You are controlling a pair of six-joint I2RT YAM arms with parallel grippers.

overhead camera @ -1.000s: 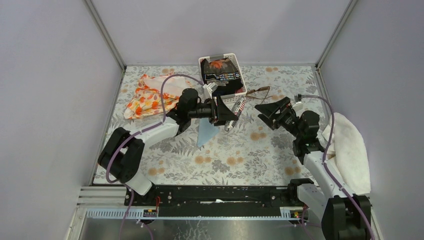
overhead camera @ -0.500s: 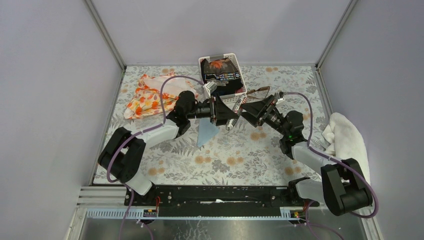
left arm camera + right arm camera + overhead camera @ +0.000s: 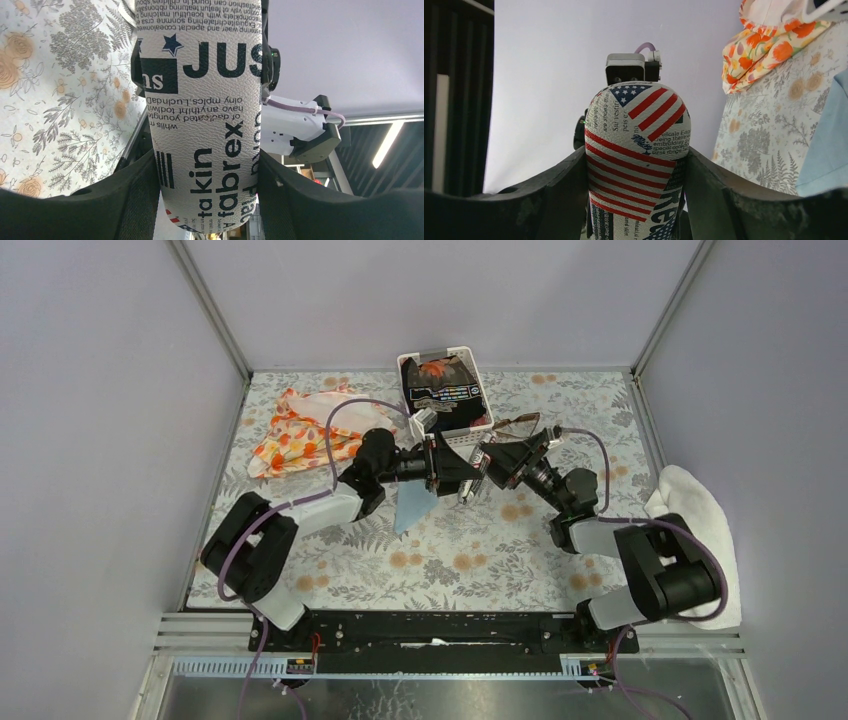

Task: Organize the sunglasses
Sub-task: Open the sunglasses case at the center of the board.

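Note:
The white tube-shaped case [image 3: 470,466] with printed lettering hangs above the floral table, held at both ends. My left gripper [image 3: 462,472] is shut on one end; the case's lettering fills the left wrist view [image 3: 205,90] between the gripper's fingers [image 3: 205,165]. My right gripper [image 3: 493,461] is shut on the other end, where the flag-printed tip [image 3: 636,135] sits between its fingers [image 3: 636,165]. The sunglasses [image 3: 520,422], thin brown frame, lie on the table behind the right gripper, beside the basket. The light blue cloth [image 3: 412,505] lies under the left gripper.
A white basket [image 3: 435,353] with dark items stands at the back centre. An orange floral cloth [image 3: 300,430] lies at the back left, also showing in the right wrist view [image 3: 769,45]. A white towel [image 3: 700,530] lies along the right edge.
My right arm swung left from beside the sunglasses to the case and closed on its free end. My left gripper kept hold of the case and barely moved.

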